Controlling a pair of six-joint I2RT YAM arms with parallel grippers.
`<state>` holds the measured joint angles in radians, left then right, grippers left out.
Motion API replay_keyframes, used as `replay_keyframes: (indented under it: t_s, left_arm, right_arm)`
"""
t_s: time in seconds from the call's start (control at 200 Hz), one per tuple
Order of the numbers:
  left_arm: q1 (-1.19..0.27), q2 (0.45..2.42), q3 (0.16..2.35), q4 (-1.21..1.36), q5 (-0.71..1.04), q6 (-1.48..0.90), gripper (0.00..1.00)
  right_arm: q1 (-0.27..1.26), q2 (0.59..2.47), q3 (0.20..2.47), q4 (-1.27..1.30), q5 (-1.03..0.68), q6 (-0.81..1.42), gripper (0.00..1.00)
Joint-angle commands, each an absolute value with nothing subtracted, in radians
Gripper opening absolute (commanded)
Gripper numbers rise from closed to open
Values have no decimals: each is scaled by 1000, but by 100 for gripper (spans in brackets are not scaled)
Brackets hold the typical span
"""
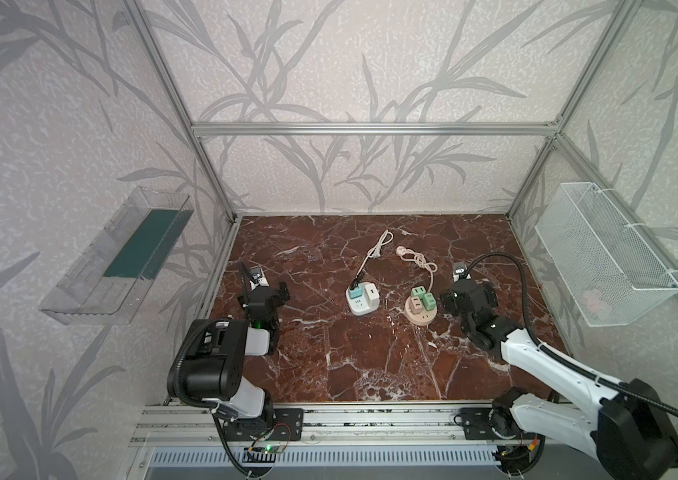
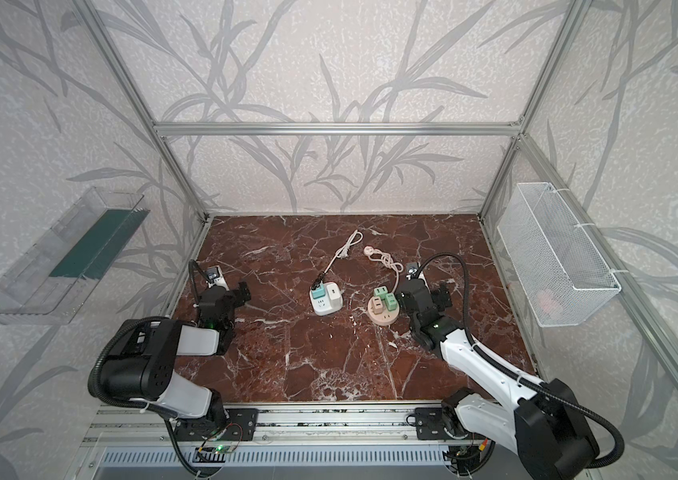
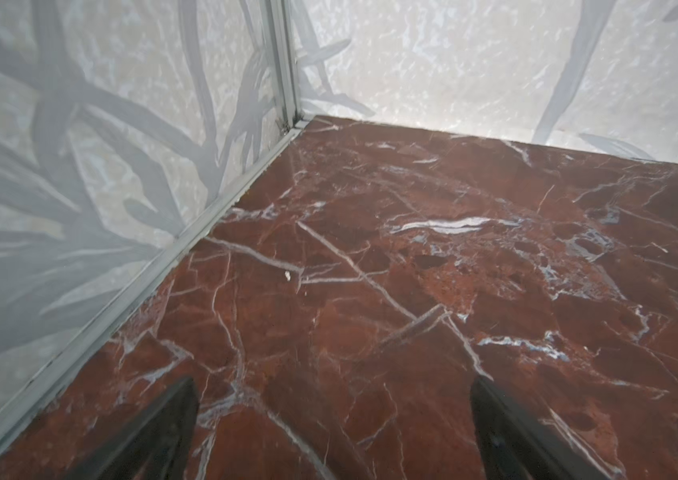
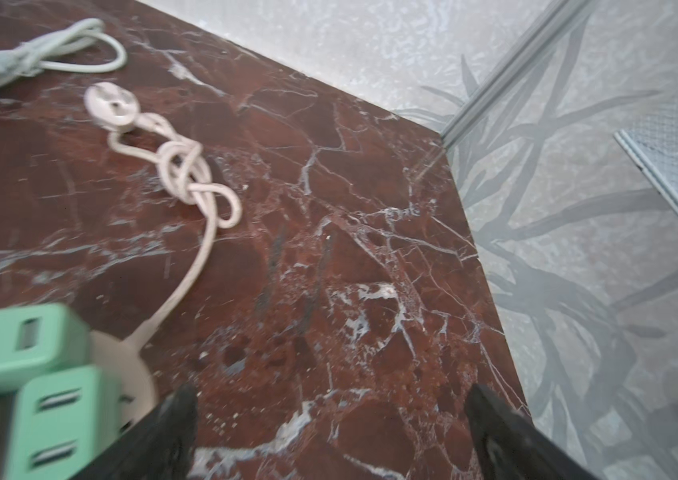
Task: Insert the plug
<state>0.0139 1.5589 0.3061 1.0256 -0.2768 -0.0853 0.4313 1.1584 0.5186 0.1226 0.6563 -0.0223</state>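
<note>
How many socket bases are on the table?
2. White square socket base mid-scene; round beige socket base just right of it. None appear hidden.

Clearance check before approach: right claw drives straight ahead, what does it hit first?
Probably the bare marble table: the open right claw tilts down at it; pink cord and round socket sit off to one side.

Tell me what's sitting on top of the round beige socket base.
Three cube adapters stand on the round beige socket base: a green adapter, a second green adapter and a beige adapter. Its near edge is bare. Sockets beneath them are covered.
</note>
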Motion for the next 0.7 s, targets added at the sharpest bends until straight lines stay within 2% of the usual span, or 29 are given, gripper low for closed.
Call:
replay_keyframes:
  t_s: [0.0,0.04,0.08,0.12,0.195,0.3,0.34,0.43,0.535,0.655,0.695]
  left_arm:
    - [12,1528,303,1019,-251,-70,99]
    - [13,1519,325,965,-243,-71,99]
    - [13,1539,345,954,-236,-62,99]
    - [14,1572,359,986,-233,-43,99]
    - [14,1557,342,994,-224,-47,99]
    - [13,1563,360,970,-214,-40,99]
    - [14,1563,361,971,-215,-41,99]
    - [14,1565,361,973,-215,-41,99]
    - [15,1565,359,977,-214,-40,99]
    - [14,1566,359,977,-215,-40,99]
    - [15,1565,360,977,-215,-40,99]
  right_arm:
    - [321,1317,402,656,588,-83,99]
    - [287,1424,360,874,580,-102,99]
    - [291,1499,359,985,673,-113,99]
    - [260,1561,342,1103,587,-124,99]
    - [263,1519,379,926,475,-126,99]
    - [146,1570,362,967,244,-50,99]
    - [142,1611,353,1063,244,-66,99]
    - [141,1549,388,891,244,-41,99]
    - [146,1604,336,1086,207,-82,99]
    - [151,1602,329,1095,182,-94,99]
    - [151,1589,350,1027,169,-95,99]
